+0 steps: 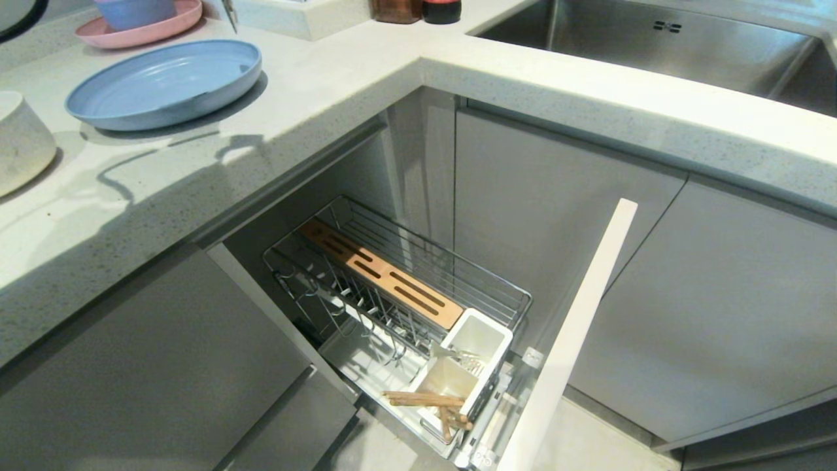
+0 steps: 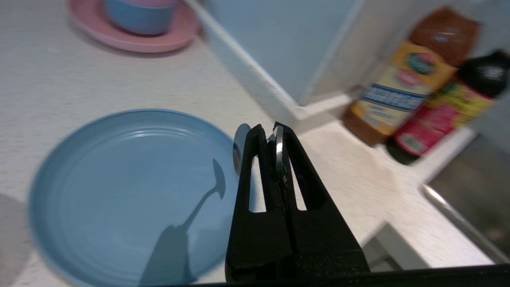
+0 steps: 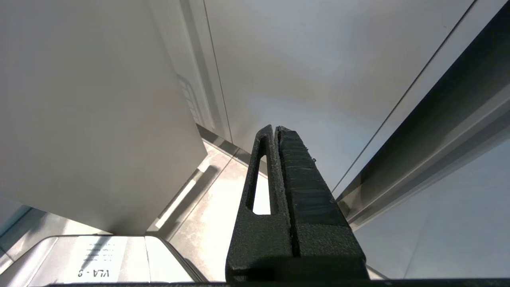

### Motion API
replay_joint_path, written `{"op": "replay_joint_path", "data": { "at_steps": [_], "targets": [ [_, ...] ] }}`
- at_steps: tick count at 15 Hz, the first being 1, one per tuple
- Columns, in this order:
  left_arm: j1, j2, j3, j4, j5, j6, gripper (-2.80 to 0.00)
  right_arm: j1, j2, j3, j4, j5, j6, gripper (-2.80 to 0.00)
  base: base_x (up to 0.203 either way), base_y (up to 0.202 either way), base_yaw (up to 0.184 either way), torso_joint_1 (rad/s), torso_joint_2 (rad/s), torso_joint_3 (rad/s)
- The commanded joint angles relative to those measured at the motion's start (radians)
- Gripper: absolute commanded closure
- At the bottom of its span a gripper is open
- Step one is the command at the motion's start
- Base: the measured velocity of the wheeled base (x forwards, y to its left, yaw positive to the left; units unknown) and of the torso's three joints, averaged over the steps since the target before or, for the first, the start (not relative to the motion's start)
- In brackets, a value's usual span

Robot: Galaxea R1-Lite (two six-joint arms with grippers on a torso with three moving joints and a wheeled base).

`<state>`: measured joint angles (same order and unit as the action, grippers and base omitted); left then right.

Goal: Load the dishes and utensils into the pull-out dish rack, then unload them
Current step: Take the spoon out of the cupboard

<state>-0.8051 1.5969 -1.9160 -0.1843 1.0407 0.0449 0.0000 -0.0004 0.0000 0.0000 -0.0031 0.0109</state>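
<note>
The light-blue plate (image 1: 163,82) (image 2: 119,191) lies flat on the worktop, and the off-white bowl (image 1: 19,140) stands at that worktop's left edge. My left gripper (image 2: 267,129) hangs over the counter beside the plate's rim, shut on a silver spoon (image 2: 239,145) whose shadow falls across the plate. Below, the pull-out dish rack (image 1: 399,307) stands pulled out. Wooden chopsticks (image 1: 425,400) lean out of its front white cup, and a metal fork (image 1: 465,357) sits in the cup behind. My right gripper (image 3: 275,128) is shut on nothing, parked low by the cabinet doors.
A pink plate (image 1: 140,26) carrying a blue bowl (image 2: 139,16) stands behind the blue plate. Two sauce bottles (image 2: 398,91) are at the counter's back corner, beside the steel sink (image 1: 654,46). The rack's pale front panel (image 1: 569,340) juts into the floor space.
</note>
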Motion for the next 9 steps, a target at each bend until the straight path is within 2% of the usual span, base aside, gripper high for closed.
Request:
{"op": "replay_joint_path", "data": {
  "at_steps": [1,5,9],
  "targets": [
    [0.043,0.025,0.0,0.0,0.028,0.003,0.0,0.0,0.0,0.002,0.0,0.0,0.0,0.0,0.0,0.0,0.0,0.0,0.0,0.0],
    [0.047,0.052,0.0,-0.011,0.136,-0.005,0.0,0.0,0.0,0.002,0.0,0.0,0.0,0.0,0.0,0.0,0.0,0.0,0.0,0.0],
    [0.086,0.075,0.0,-0.037,0.137,-0.007,0.0,0.0,0.0,0.002,0.0,0.0,0.0,0.0,0.0,0.0,0.0,0.0,0.0,0.0]
  ]
}}
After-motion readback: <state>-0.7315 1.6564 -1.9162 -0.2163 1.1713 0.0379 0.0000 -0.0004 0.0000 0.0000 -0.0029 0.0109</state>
